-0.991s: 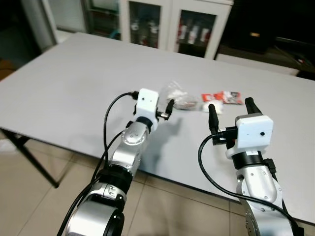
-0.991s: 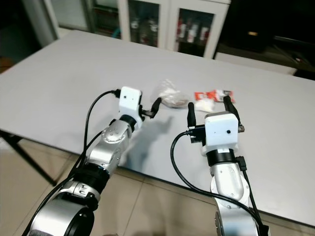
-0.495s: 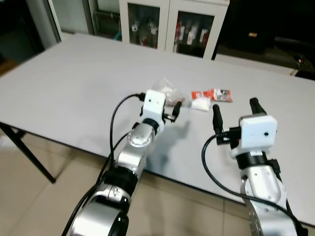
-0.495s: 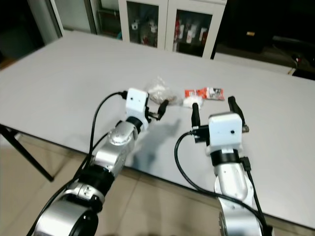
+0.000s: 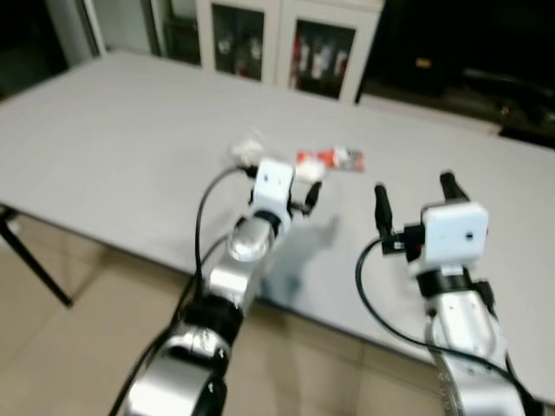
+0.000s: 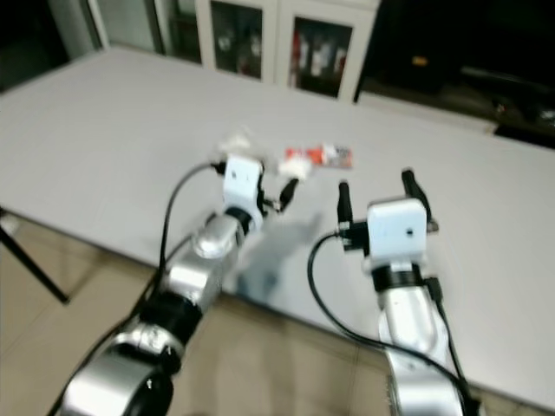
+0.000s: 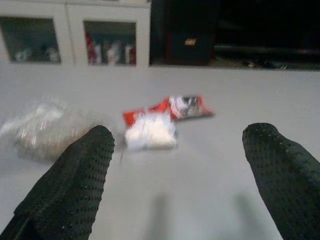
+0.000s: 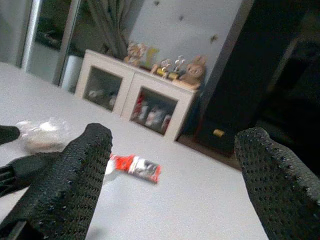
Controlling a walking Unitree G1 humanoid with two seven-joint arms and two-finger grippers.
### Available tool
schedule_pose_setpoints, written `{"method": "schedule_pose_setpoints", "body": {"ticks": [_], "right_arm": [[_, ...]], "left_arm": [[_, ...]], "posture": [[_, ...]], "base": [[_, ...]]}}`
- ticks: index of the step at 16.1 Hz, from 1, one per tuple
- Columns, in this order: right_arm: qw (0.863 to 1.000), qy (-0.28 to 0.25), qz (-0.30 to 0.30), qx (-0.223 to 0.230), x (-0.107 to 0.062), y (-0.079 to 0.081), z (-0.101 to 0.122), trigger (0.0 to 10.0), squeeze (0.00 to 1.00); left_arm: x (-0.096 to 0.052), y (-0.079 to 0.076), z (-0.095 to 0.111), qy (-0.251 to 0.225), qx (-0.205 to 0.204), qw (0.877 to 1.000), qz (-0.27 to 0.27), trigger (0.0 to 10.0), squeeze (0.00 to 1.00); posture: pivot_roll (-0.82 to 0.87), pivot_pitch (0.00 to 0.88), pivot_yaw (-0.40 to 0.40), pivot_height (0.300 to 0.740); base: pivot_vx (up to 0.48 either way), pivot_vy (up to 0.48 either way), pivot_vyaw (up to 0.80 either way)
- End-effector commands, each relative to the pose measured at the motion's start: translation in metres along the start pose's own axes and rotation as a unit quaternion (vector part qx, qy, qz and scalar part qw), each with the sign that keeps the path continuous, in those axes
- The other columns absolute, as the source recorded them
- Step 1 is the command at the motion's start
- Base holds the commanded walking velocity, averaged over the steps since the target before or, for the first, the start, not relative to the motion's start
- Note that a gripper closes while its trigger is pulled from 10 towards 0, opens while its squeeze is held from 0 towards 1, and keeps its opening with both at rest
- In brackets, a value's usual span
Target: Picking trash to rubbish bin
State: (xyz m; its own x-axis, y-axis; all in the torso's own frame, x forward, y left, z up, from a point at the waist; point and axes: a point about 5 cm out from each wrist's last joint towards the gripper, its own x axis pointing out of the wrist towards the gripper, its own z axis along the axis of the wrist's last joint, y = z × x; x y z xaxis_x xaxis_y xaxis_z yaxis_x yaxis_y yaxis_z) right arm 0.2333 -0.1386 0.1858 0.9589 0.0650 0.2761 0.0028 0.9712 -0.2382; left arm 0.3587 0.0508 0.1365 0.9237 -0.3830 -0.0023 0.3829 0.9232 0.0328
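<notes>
My left tool (image 7: 175, 170), fingers spread, faces the white wad (image 7: 150, 134) dead ahead on the surface (image 5: 130, 130). The red wrapper (image 7: 172, 107) lies just behind. My right tool (image 5: 414, 192), also spread, sits farther off.

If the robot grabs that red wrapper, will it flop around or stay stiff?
The red wrapper lies flat and crinkled on the table, so it probably flops and weighs little. Its shiny surface may slip between the left gripper fingers, which stand open.

A red wrapper (image 7: 172, 108), a white wad (image 7: 150, 133) touching it, and a clear crumpled bag (image 7: 42, 127) to the left lie together on the bench.
</notes>
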Motion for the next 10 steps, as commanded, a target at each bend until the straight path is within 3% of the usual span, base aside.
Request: {"method": "schedule_pose_setpoints", "body": {"ticks": [1, 2, 6, 10], "right_arm": [[1.0, -0.002, -0.003, -0.006, 0.0006, -0.0029, 0.0016, 10.0, 0.0], [1.0, -0.002, -0.004, -0.005, 0.0006, -0.003, 0.0015, 10.0, 0.0], [1.0, 0.001, -0.006, -0.007, 0.0006, -0.0039, 0.0008, 10.0, 0.0], [1.0, 0.003, -0.007, -0.01, 0.0007, -0.0042, -0.0002, 10.0, 0.0]], "left_arm": [[0.002, 0.0024, 0.0048, -0.004, 0.007, 1.0, 0.005, 10.0, 0.0], [0.002, 0.0025, 0.0047, -0.004, 0.007, 1.0, 0.007, 10.0, 0.0], [0.0028, 0.0067, 0.0033, 0.002, -0.003, 0.999, 0.038, 10.0, 0.0], [0.0032, 0.0067, 0.0026, 0.005, -0.004, 0.999, 0.042, 10.0, 0.0]], "posture": [[0.05, 0.035, -0.045, 0.74], [0.05, 0.035, -0.045, 0.74], [0.05, 0.038, -0.044, 0.74], [0.05, 0.039, -0.045, 0.74]], "base": [[0.0, -0.42, 0.0], [0.247, -0.409, 0.0], [0.0, 0.0, 0.0], [0.0, 0.0, 0.63]]}}
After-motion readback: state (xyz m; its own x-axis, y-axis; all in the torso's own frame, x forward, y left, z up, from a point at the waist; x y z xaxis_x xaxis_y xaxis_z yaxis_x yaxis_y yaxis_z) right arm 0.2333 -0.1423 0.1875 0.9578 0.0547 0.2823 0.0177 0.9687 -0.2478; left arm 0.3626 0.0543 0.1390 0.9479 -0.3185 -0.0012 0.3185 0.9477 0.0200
